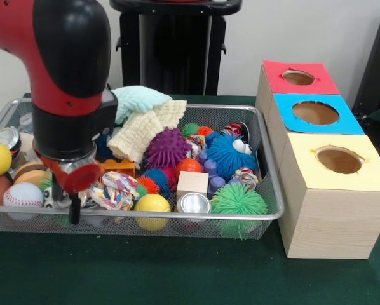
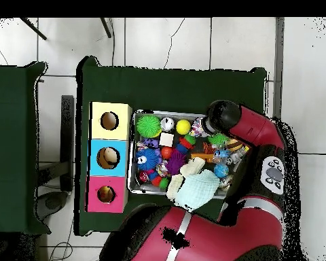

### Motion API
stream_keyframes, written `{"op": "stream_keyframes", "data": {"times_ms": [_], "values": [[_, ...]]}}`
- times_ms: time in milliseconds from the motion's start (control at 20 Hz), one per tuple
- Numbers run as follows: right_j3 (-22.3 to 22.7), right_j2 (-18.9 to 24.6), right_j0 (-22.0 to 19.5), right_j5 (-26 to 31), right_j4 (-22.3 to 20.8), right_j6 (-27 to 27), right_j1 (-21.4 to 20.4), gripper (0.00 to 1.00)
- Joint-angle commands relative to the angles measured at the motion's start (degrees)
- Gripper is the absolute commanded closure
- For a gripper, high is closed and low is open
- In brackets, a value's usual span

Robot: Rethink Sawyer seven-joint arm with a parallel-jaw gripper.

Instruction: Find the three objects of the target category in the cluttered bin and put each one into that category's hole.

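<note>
Front view: the bin (image 1: pixel 266 159) sits on the green tabletop (image 1: pixel 145 273); its stiff, light mesh looks best gripped at the rim. End effector (image 1: pixel 72 203) dips inside, grip state indiscernible.

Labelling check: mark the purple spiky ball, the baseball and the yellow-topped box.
purple spiky ball (image 1: pixel 168 147), front view, centre of its spiky body.
baseball (image 1: pixel 23 194), front view, white face with red stitching.
yellow-topped box (image 1: pixel 374 175), front view, yellow top right of the hole.
</note>
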Motion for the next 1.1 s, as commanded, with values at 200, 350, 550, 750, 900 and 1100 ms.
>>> {"op": "stream_keyframes", "data": {"times_ms": [200, 350, 550, 750, 900, 1100], "values": [[3.9, 1.6, -1.4, 2.5, -1.6, 4.6, 1.2, 0.0], [8.7, 3.1, -2.3, 0.6, -1.6, 3.1, -1.8, 0.0], [12.8, 4.5, -3.4, -1.1, -1.8, 1.4, -4.5, 0.0], [14.6, 4.9, -3.7, 1.0, -1.8, 0.4, -7.1, 0.0], [15.2, 5.2, -4.4, 2.7, -2.1, -1.1, -9.1, 0.0], [14.6, 5.3, -5.3, 3.8, -2.6, -2.3, -10.3, 0.0]]}}
